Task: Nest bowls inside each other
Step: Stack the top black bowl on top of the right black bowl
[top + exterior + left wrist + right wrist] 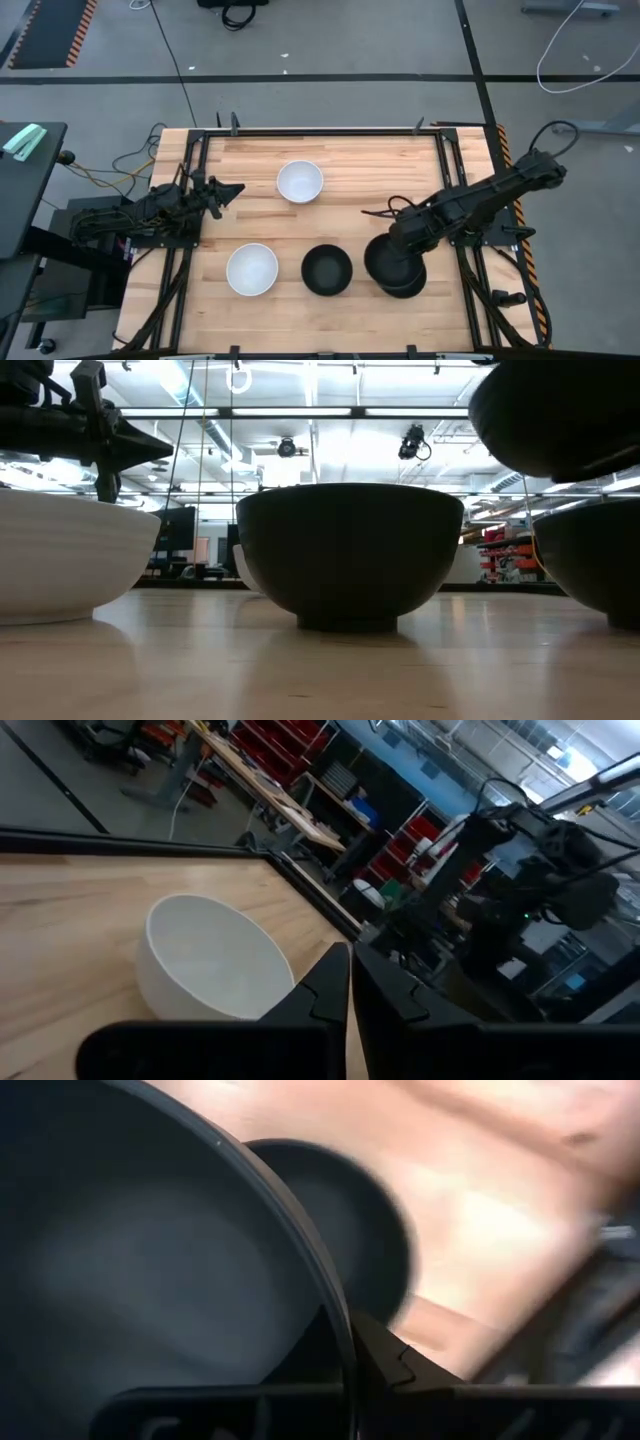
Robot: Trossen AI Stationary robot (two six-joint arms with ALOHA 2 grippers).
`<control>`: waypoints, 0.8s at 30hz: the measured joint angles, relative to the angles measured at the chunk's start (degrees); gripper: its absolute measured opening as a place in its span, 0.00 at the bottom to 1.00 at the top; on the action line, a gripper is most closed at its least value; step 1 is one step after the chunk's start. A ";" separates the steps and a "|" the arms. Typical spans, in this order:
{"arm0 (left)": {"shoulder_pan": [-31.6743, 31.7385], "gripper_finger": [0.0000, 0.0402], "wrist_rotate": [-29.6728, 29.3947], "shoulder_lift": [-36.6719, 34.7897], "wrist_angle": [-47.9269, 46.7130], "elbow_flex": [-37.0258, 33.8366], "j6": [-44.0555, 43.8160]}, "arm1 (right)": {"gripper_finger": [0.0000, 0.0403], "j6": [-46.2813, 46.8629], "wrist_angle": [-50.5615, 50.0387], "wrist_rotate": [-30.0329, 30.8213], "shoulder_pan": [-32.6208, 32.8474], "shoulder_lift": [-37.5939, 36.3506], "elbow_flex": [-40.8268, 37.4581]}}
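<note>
Overhead, bright ceiling lights point(330, 455) above wooden table point(350, 160).

A black bowl point(350, 555) stands centre (white bowl point(70, 560) beside it).

The right gripper point(350, 1342) pinches a black bowl's point(386, 257) rim, directly above another black bowl point(405, 283). A third black bowl point(327, 270) and two white bowls point(252, 270) point(300, 182) sit upright, farther off.
</note>
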 joint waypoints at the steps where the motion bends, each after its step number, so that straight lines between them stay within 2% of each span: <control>1: 0.00 0.06 -0.01 -0.02 -0.11 0.00 0.00 | 0.01 1.36 2.58 0.03 0.37 -0.79 -1.68; 10: 0.01 0.04 -0.01 -0.02 -1.37 0.00 0.03 | 0.01 11.53 9.57 0.00 4.45 -4.96 -13.39; 18: 0.01 0.06 -0.03 0.00 -1.99 0.00 -0.08 | 0.01 12.36 18.87 -1.68 4.90 -4.88 -21.02; 24: 0.01 0.05 -0.28 0.00 -1.98 0.00 -0.09 | 0.01 14.43 21.58 0.23 4.42 -5.19 -25.11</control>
